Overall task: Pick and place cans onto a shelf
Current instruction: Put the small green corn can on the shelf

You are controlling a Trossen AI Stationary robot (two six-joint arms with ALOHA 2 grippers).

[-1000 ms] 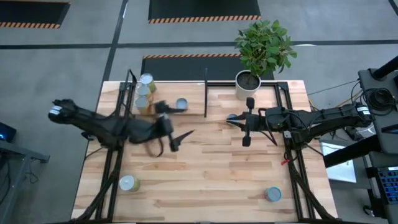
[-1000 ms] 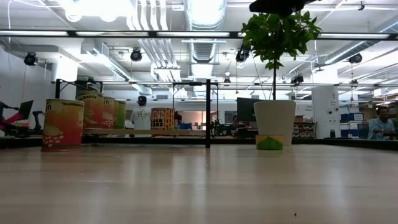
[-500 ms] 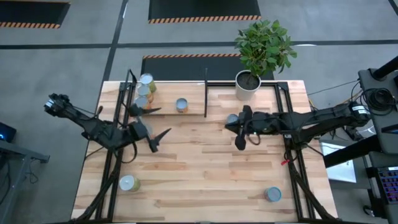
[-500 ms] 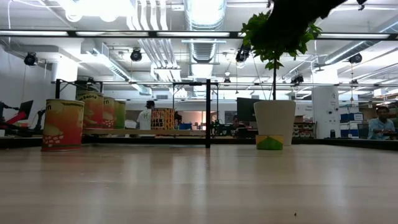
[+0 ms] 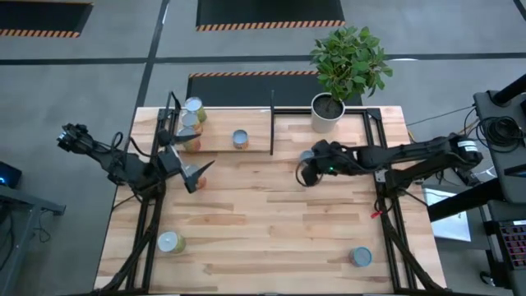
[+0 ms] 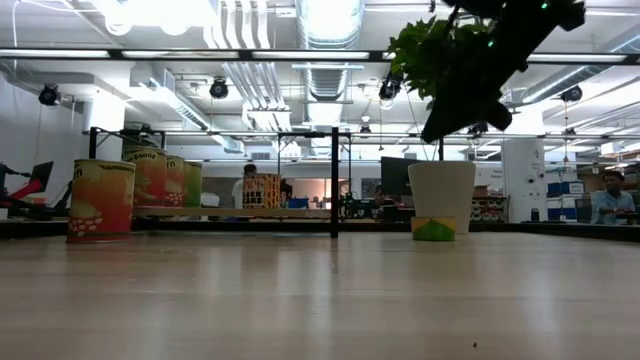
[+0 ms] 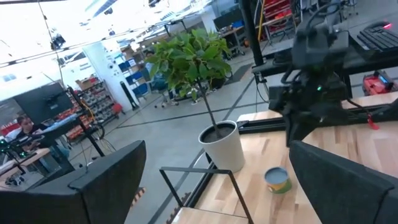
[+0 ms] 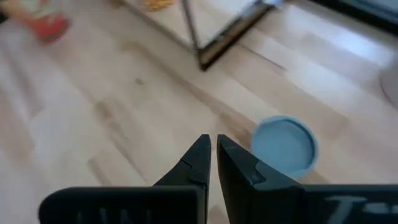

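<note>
Three cans [image 5: 189, 120] stand in a row at the left end of the shelf [image 5: 220, 131], and one more can [image 5: 240, 138] stands by its black divider bar [image 5: 272, 123]. A blue-grey-topped can [image 5: 308, 156] stands on the table right of the shelf, near the white plant pot [image 5: 327, 111]; it also shows in the right wrist view [image 8: 285, 146] and the left wrist view [image 7: 277, 179]. My right gripper [image 5: 306, 174] is shut and hangs above the table just near of this can [image 6: 433, 229]. My left gripper [image 5: 197, 175] is open and empty, near the shelf's left end.
Two more cans stand near the table's front edge, one at the left [image 5: 170, 242] and one at the right [image 5: 360, 256]. Black frame rails [image 5: 148, 222] run along both table sides. Bare wood lies between the two grippers.
My left gripper has drawn back toward the table's left edge. My right gripper has moved a little toward the table's left and come down, ending beside the blue-grey-topped can. No can has moved.
</note>
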